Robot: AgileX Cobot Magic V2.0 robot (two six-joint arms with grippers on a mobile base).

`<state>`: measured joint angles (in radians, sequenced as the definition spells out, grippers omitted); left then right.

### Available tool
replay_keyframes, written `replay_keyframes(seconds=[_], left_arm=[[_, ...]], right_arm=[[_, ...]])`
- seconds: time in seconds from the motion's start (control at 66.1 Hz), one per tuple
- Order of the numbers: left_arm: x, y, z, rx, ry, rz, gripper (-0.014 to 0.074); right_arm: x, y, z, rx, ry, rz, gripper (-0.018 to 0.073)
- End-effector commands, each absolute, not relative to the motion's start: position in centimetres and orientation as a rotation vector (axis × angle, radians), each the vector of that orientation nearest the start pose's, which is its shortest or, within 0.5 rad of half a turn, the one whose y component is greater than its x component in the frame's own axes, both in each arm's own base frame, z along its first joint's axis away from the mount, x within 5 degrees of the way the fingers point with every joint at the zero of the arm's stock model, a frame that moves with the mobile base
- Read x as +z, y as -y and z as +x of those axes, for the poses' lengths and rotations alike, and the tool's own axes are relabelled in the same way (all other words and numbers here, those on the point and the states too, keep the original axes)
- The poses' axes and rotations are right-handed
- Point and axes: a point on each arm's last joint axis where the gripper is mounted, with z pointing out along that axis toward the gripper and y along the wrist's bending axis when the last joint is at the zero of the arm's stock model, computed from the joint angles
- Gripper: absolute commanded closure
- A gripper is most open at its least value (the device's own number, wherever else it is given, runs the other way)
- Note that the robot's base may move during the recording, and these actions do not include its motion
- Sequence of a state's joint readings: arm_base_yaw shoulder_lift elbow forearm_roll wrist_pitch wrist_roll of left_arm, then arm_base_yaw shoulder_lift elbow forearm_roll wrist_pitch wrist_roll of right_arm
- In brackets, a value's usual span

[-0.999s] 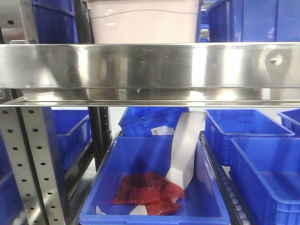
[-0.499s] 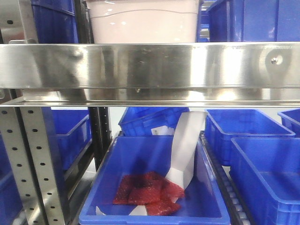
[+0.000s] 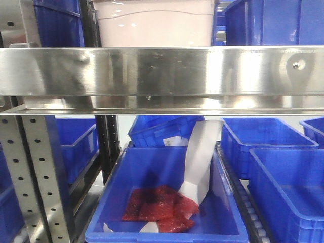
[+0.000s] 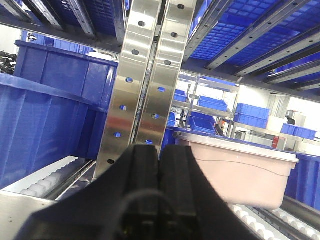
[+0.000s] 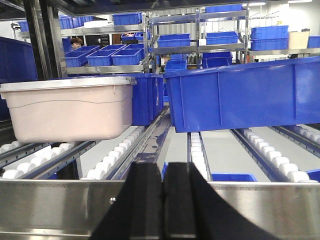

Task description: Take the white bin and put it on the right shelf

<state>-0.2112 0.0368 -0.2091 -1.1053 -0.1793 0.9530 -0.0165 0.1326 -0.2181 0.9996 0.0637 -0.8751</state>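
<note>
Looking through the front camera, we are seeing the white bin (image 3: 155, 24) sitting on the upper level of the right shelf (image 3: 162, 71), just behind its broad shiny front rail, with a blue crate (image 3: 273, 23) standing to one side of it and another blue crate (image 3: 56, 23) on the other. Its lid is not showing here, and we are not able to tell what it holds. Below the rail, a front blue crate (image 3: 162, 202) is holding several red mesh-like packets (image 3: 159, 208) and a long white paper strip (image 3: 201, 159) leaning up against its back wall. The crates beside it (image 3: 286, 192) are showing bare blue floors.

From the left wrist we are watching the left gripper (image 4: 160, 172) with its two dark fingers pressed together, gripping nothing, pointing at a perforated steel upright (image 4: 147, 75); the bin is resting on white rollers (image 4: 245, 215) beyond it.

From the right wrist we are seeing the right gripper (image 5: 163, 200) likewise closed up tight on nothing, hovering at the steel rail. The bin is sitting on the roller track (image 5: 112, 162) ahead, its glossy lid (image 5: 65, 83) in place, touching a blue crate behind it, while a large blue crate (image 5: 245, 97) is occupying the neighbouring lane.
</note>
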Motion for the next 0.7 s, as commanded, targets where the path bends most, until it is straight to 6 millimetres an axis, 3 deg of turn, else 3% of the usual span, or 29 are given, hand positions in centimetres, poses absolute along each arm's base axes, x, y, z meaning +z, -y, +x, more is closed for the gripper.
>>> replay_keyframes(seconds=[0.0, 0.121, 0.272, 0.424, 0.681], left_arm=[[29.6, -0.8, 4.1, -0.200, -1.205, -0.115, 0.0715], [29.6, -0.8, 4.1, -0.200, -1.205, -0.115, 0.0715], [29.6, -0.8, 4.1, -0.200, -1.205, -0.115, 0.0715], [29.6, -0.8, 4.1, -0.200, -1.205, -0.115, 0.0715], [29.6, -0.8, 4.1, -0.200, -1.205, -0.115, 0.0715]], right_arm=[[28.6, 0.1, 5.8, 0.082, -1.382, 0.092, 0.0496], [28.6, 0.2, 5.8, -0.057, -1.372, 0.001, 0.0496], [26.1, 0.2, 6.3, 0.035, -1.431, 0.069, 0.0496], [23.9, 0.0, 6.4, 0.073, -1.358, 0.065, 0.0496], [21.5, 0.1, 5.5, 0.036, -1.409, 0.049, 0.0496]])
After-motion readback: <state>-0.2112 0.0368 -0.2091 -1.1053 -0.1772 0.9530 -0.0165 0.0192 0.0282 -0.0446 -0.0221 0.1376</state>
